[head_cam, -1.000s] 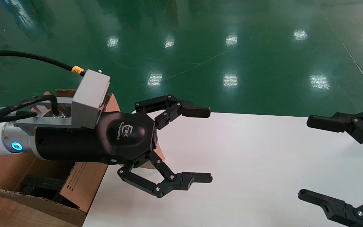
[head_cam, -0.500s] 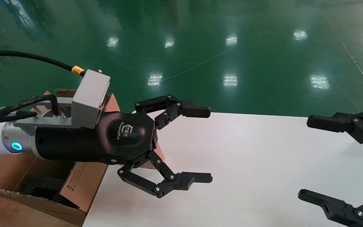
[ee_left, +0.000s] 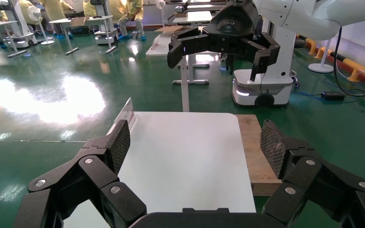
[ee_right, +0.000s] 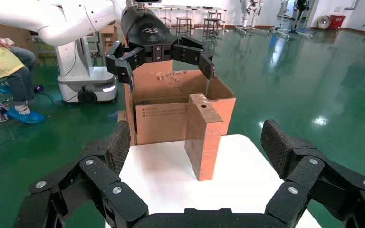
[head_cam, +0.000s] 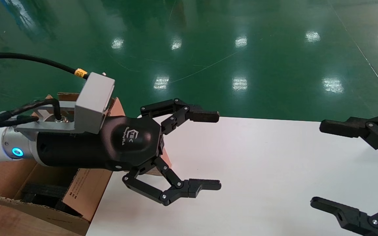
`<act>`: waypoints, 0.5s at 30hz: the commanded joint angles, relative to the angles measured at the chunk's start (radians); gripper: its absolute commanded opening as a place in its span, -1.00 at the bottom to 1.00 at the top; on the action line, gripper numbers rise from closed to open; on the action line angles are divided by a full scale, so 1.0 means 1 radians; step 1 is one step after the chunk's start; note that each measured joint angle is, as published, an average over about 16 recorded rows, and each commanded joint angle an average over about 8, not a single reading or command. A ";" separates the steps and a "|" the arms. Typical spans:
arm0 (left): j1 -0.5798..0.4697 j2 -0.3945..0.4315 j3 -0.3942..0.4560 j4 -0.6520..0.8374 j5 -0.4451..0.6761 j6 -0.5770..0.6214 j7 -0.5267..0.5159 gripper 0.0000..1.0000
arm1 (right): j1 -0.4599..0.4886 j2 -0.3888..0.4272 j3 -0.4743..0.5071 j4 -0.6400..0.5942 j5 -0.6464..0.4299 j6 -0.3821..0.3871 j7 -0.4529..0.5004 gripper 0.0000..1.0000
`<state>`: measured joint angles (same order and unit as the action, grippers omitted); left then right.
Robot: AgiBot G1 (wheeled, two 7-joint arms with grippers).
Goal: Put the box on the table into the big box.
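Observation:
The box (ee_right: 202, 137) is a small brown cardboard one standing on end on the table (ee_right: 161, 180), a round hole in its top side. In the head view my left gripper (head_cam: 219, 150) hides all but a sliver of the box (head_cam: 167, 159). The left gripper hangs open above the box and holds nothing. Close behind the box stands the big box (ee_right: 164, 99), its flaps up; the head view shows its printed flap (head_cam: 87, 190) and black foam (head_cam: 41, 191). My right gripper (head_cam: 315, 164) is open over the table's right end, its fingers pointing at the box from a distance.
A wooden board (ee_left: 255, 152) lies along one edge of the table (ee_left: 185, 161). A small white card (ee_left: 126, 111) stands at the far corner. Green floor surrounds the table. Other robots, desks and most people are far off.

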<state>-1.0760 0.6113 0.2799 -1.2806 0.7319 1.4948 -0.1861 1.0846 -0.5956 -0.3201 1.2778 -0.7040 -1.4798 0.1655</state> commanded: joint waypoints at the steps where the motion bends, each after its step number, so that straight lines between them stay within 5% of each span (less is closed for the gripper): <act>1: 0.000 0.000 0.000 0.000 0.000 0.000 0.000 1.00 | 0.000 0.000 0.000 0.000 0.000 0.000 0.000 1.00; 15: 0.000 0.000 0.000 0.000 0.000 0.000 0.000 1.00 | 0.000 0.000 0.000 0.000 0.000 0.000 0.000 1.00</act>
<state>-1.0758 0.6115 0.2799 -1.2805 0.7314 1.4950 -0.1864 1.0846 -0.5956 -0.3201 1.2777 -0.7040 -1.4798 0.1654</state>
